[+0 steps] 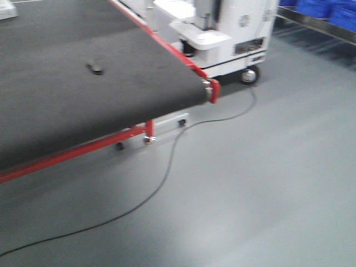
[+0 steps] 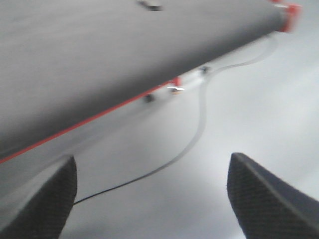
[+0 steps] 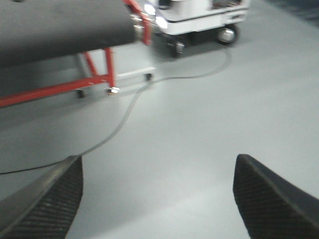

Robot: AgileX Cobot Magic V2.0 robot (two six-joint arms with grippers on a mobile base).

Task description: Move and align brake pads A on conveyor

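A single brake pad lies on the conveyor, at about 10 o'clock in the front view. The left tool and right tool are both spread wide and empty above the floor, which a cable crosses. The emblem on the white machine is too blurred to read.

Bright, diffuse, even light; soft shadow beneath conveyor. Motion blur everywhere, worst in left wrist view.

conveyor | one brake pad on belt | cable on floor
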